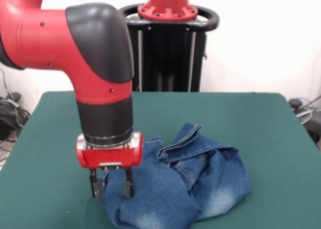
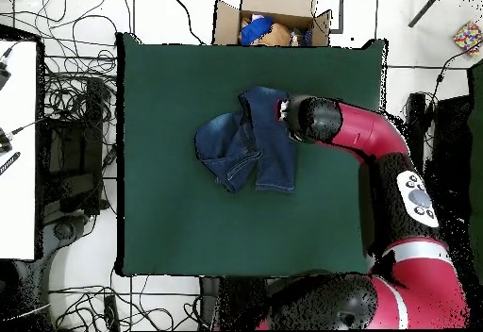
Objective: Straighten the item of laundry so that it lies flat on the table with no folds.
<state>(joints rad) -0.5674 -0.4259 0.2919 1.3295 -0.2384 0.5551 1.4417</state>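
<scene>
The blue denim jeans (image 1: 185, 189) lie crumpled in a heap on the dark green table (image 1: 50, 139), near its front edge and right of centre, with folds and a hemmed leg end sticking up. My gripper (image 1: 112, 188) points straight down at the heap's left edge. It is open, with the fingers (image 1: 129, 186) apart and their tips at the denim. In the overhead view the jeans (image 2: 241, 144) lie bunched near the middle of the table (image 2: 170, 215), and the arm's wrist (image 2: 307, 119) covers their right edge and hides the gripper.
The robot's pedestal (image 1: 168, 43) stands behind the table's far edge. In the overhead view an open cardboard box (image 2: 274, 19) sits just past the table's top edge. Cables and a white table (image 2: 19, 149) lie to the left.
</scene>
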